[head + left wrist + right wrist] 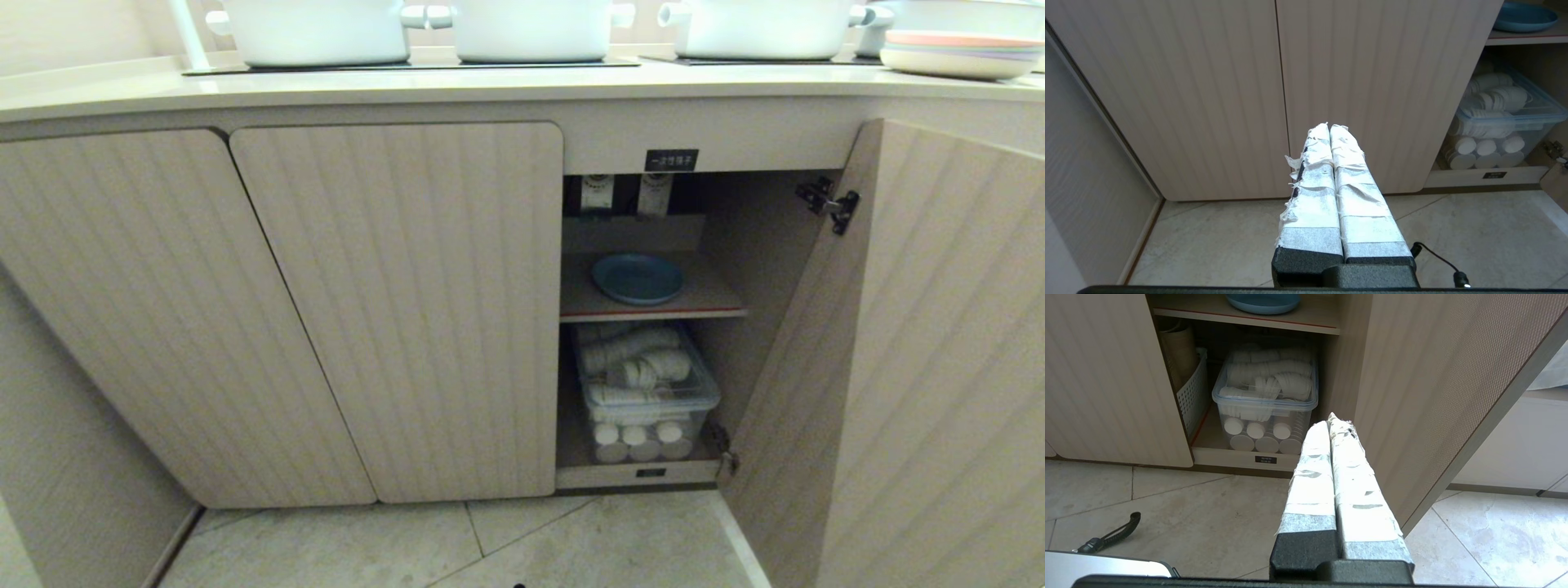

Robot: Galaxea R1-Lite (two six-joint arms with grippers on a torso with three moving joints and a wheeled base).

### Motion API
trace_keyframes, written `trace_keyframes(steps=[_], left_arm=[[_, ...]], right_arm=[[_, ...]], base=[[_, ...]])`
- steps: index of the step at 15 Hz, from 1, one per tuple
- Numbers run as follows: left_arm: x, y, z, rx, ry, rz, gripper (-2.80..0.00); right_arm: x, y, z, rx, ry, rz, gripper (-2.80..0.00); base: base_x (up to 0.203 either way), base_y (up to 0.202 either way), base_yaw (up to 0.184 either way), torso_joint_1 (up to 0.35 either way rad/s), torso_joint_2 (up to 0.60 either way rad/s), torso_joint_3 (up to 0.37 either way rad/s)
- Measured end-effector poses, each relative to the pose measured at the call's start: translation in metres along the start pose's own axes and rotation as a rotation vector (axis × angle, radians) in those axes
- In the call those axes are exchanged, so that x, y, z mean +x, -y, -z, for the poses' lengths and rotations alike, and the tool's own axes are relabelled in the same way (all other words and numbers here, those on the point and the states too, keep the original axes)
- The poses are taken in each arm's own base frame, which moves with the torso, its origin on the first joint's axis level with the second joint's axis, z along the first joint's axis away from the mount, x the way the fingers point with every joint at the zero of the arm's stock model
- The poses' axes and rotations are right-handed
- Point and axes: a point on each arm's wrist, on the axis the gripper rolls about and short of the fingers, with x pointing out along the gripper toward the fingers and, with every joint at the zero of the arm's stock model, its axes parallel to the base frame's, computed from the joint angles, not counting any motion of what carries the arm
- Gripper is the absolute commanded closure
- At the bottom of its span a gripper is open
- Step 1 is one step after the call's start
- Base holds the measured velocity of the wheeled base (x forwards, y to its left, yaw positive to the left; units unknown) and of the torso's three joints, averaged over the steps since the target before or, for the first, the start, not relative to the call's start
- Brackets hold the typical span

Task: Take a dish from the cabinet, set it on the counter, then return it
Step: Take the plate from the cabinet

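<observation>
Blue plate (638, 278) on cabinet (397, 310) shelf (653, 306), black label (671, 160) white characters unreadable, left gripper (1329, 127) and right gripper (1329, 419) jaws closed, empty.

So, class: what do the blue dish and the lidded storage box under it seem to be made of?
Dish: probably matte plastic or melamine, judging by its flat, even blue with no glare. Storage box: clear, glossy plastic, since the white cups show through its walls.

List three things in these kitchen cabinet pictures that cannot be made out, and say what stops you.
- Black label characters, head view: too small to read.
- Space behind the closed doors, all views: hidden by them.
- Stacked plates on the counter, head view: cut off by the right edge.
</observation>
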Motion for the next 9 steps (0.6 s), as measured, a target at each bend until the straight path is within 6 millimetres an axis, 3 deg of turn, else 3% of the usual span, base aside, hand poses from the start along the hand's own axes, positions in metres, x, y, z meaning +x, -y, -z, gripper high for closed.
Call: trace_keyframes(steps=[9], left_arm=[[0.0000,0.0000,-0.0001,-0.005,0.001,0.000,0.00]], right_arm=[[0.0000,0.0000,0.0001,0.001,-0.001,0.002,0.00]], base=[[0.000,0.000,0.000,0.000,0.00,0.000]])
